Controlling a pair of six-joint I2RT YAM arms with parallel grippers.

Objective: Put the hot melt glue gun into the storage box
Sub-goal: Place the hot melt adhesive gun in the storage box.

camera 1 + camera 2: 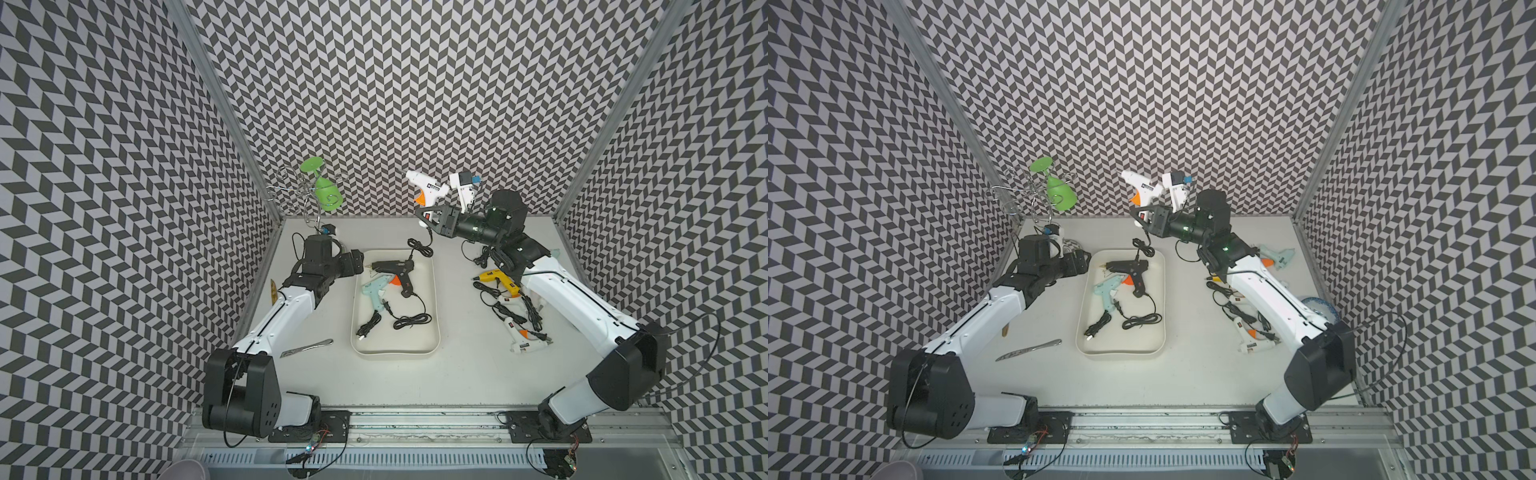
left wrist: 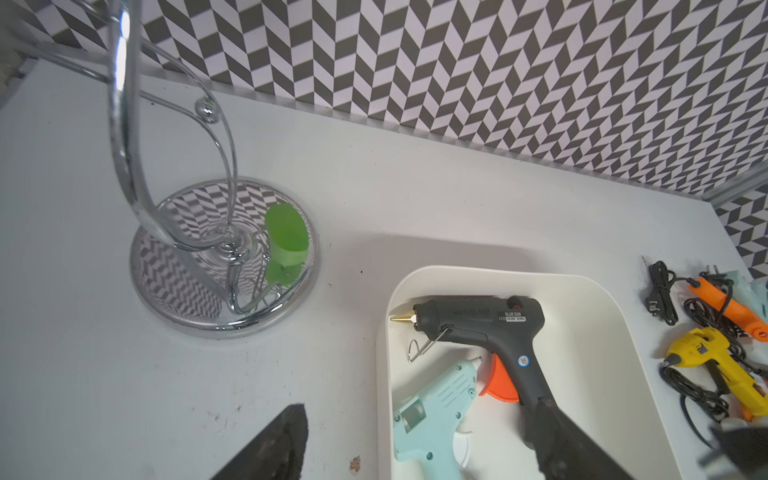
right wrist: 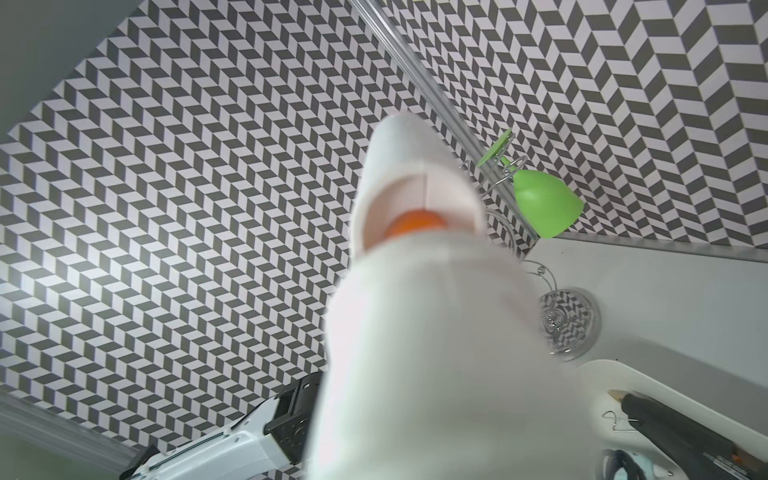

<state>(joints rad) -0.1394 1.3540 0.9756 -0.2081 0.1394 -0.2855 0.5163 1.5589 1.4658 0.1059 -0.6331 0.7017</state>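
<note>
Above the far rim of the storage box (image 1: 395,354), the right gripper (image 1: 430,218) grips the white glue gun (image 1: 427,189) by its handle, and its cord (image 1: 419,246) hangs down to that rim. The left gripper (image 1: 358,262), jaws wide, sits beside the box's far left corner. The box's near end holds coiled black cords.

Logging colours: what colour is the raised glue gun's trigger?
Orange trigger on the white plastic glue gun, clearest in a top view.
</note>
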